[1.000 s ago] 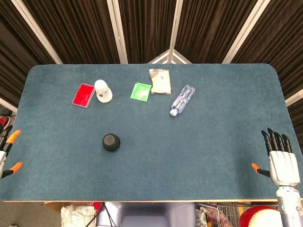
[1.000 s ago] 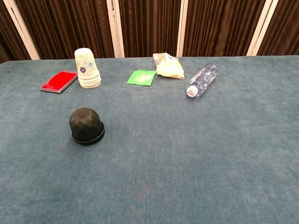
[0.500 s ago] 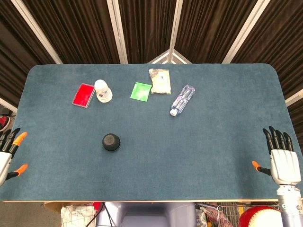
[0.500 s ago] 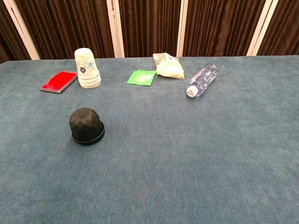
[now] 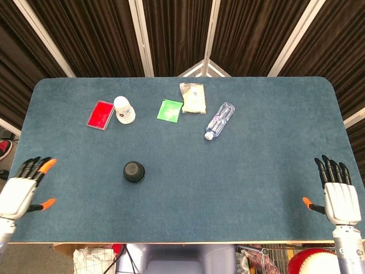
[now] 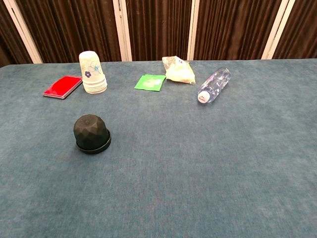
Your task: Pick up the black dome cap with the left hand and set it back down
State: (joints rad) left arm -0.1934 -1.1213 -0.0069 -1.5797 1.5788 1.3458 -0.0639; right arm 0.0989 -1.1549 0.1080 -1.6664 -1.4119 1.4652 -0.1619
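We see a desk (image 5: 274,114) covered in blue-grey felt, with dark brown curtains and pale upright posts behind its far edge. The black dome cap (image 5: 134,171) sits rim-down left of the desk's middle, nearer the front edge than the far one, touched by nothing. Along the far edge lie a red card (image 5: 100,115), a stack of paper cups (image 5: 123,109) just beside it, a green packet (image 5: 169,110), a cream pouch (image 5: 193,97) and a clear water bottle (image 5: 219,120) on its side.

Our left hand (image 5: 20,191) hovers at the front left corner, fingers (image 5: 44,165) apart and holding nothing, well apart from the cap. Our right hand (image 5: 339,197) is at the front right corner, fingers likewise spread and empty.

Since half a second ago the left hand has come further in over the desk; the right has barely shifted, and the cap has stayed put.
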